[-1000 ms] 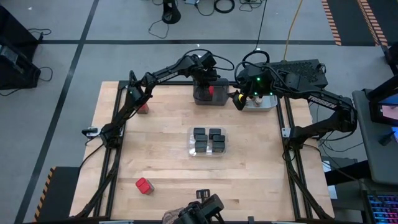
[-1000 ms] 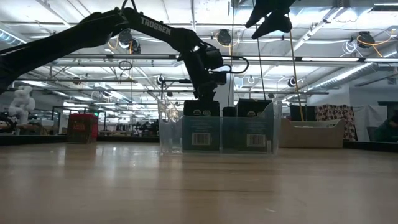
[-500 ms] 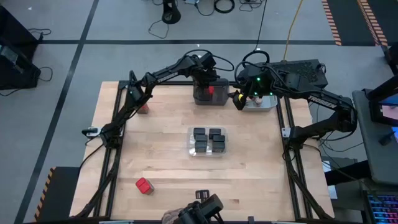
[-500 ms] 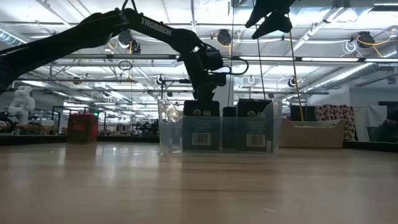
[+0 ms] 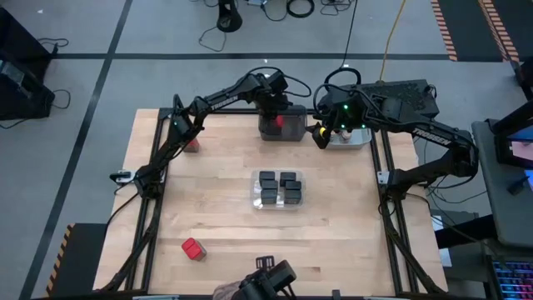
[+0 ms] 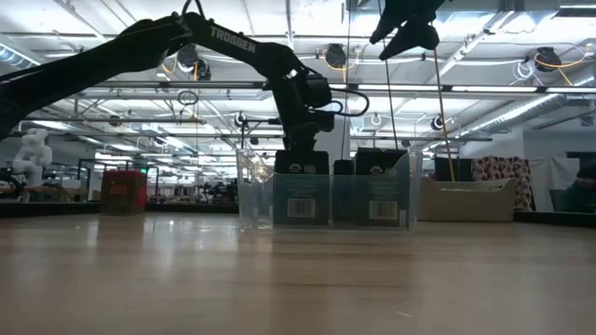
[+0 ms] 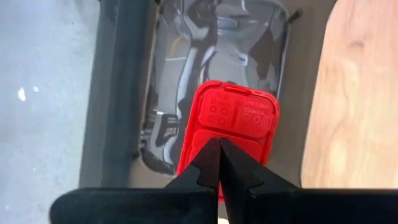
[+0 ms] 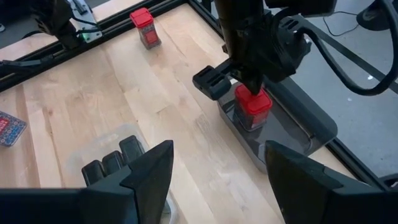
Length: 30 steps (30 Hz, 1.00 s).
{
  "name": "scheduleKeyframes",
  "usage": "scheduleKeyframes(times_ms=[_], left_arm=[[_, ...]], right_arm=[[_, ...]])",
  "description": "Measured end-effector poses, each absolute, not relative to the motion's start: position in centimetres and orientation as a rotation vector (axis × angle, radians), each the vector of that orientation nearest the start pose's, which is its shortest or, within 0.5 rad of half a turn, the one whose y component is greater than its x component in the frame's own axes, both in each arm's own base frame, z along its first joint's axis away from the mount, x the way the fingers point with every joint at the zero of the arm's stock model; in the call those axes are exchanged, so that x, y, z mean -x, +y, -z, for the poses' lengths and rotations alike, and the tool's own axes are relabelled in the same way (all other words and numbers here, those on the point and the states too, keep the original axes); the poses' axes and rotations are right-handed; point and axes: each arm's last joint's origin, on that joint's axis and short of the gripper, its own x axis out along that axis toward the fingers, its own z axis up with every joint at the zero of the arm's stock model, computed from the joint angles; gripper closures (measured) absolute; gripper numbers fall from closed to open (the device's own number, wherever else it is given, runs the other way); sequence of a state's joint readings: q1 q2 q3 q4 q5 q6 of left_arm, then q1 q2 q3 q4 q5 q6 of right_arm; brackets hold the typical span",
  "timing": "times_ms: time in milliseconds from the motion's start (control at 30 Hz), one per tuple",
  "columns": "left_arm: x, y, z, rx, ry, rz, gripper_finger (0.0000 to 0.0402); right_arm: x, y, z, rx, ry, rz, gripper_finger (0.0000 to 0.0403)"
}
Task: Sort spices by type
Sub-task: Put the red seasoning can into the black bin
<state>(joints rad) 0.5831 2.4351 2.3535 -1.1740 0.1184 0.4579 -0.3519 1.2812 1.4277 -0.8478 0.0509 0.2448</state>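
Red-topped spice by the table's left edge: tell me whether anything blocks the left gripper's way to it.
Nothing visible does. The left gripper, shut, sits over the red-topped spice in the dark grey bin. The red-topped spice by the left edge stands alone on bare wood; the arm's own links run above that stretch.

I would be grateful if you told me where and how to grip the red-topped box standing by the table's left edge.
Grip the box on two opposite flat sides, just below its red cap, coming straight down from above. It stands upright with bare table on the sides that show, so a top approach looks unobstructed.
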Motion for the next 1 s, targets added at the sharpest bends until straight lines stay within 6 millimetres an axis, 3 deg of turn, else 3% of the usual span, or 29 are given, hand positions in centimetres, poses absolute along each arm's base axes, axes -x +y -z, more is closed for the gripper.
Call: scheduleKeyframes(times_ms=[367, 567, 833, 1000], left_arm=[[-41.5, 27.0, -22.4, 0.051, 1.279, -0.133, 0.0394], [-41.1, 26.7, -23.7, 0.061, 1.261, -0.138, 0.0394], [-39.2, 25.4, -28.3, 0.036, 1.227, -0.130, 0.0394], [-36.1, 24.1, -33.4, 0.031, 1.197, -0.151, 0.0394]], right_arm=[[-23.6, -8.8, -39.0, -0.335, 0.644, 0.470, 0.0167], [-23.6, -8.8, -39.0, -0.333, 0.642, 0.472, 0.0167], [-23.7, -8.9, -39.0, -0.329, 0.635, 0.475, 0.0167], [-23.7, -8.9, -39.0, -0.336, 0.634, 0.477, 0.0167]])
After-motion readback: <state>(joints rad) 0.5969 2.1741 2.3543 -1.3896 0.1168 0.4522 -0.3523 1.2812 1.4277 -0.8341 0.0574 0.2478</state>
